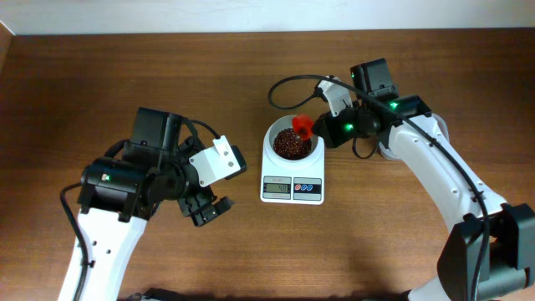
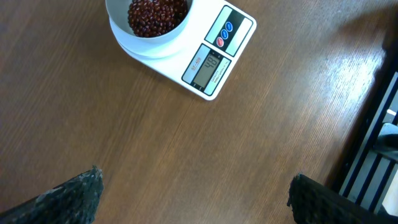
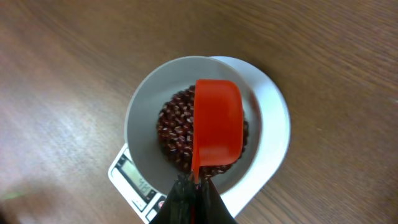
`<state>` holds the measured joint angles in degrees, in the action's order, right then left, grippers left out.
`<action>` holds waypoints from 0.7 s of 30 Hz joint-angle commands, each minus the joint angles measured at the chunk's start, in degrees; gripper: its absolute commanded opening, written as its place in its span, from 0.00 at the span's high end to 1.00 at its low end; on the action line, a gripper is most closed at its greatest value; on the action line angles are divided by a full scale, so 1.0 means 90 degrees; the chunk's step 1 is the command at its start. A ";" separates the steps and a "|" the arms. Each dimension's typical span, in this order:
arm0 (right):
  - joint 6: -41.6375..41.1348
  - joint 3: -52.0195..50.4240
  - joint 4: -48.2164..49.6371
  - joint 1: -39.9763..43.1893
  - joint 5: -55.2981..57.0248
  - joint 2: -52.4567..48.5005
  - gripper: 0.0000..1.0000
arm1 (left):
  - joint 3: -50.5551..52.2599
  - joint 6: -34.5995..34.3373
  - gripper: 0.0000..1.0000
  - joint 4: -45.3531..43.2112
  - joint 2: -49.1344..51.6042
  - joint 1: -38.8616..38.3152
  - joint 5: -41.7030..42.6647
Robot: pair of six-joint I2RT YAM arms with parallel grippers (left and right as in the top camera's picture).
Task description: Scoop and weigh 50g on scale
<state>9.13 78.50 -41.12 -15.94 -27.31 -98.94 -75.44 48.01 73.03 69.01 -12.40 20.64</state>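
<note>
The white scale (image 1: 292, 189) (image 2: 219, 53) (image 3: 132, 178) stands mid-table with a white round bowl (image 1: 277, 134) (image 3: 143, 118) on top. A heap of dark red-brown beans (image 1: 289, 145) (image 2: 155, 15) (image 3: 174, 127) fills the bowl. My right gripper (image 1: 328, 132) (image 3: 196, 183) is shut on the handle of an orange-red scoop (image 1: 303, 127) (image 3: 216, 124), which hangs turned on its side over the beans. My left gripper (image 1: 209, 209) (image 2: 196, 186) stands wide open over bare wood to the left of the scale, holding nothing.
The table's far edge meets a pale wall (image 1: 251, 12) at the back. A black cable (image 1: 292, 84) loops behind the bowl from the right arm. In the left wrist view, dark equipment (image 2: 382, 143) lines the right side.
</note>
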 commanded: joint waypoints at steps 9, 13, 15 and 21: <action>-0.0046 0.0068 0.0267 -0.0117 0.0665 0.0316 0.96 | -0.0046 0.0080 0.01 -0.0010 0.0027 0.0022 0.0112; -0.0046 0.0068 0.0338 -0.0114 0.0500 0.0323 0.96 | -0.0046 0.0080 0.01 -0.0010 0.0027 0.0022 0.0112; -0.0046 0.0068 0.0333 -0.0114 0.0369 0.0323 0.96 | -0.0046 0.0080 0.01 -0.0010 0.0027 0.0022 0.0112; -0.0046 0.0068 0.0333 -0.0107 0.0369 0.0323 0.96 | -0.0046 0.0080 0.01 -0.0010 0.0027 0.0022 0.0112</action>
<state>8.95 78.50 -38.30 -16.29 -23.57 -97.65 -75.44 48.03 73.03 69.01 -12.40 20.64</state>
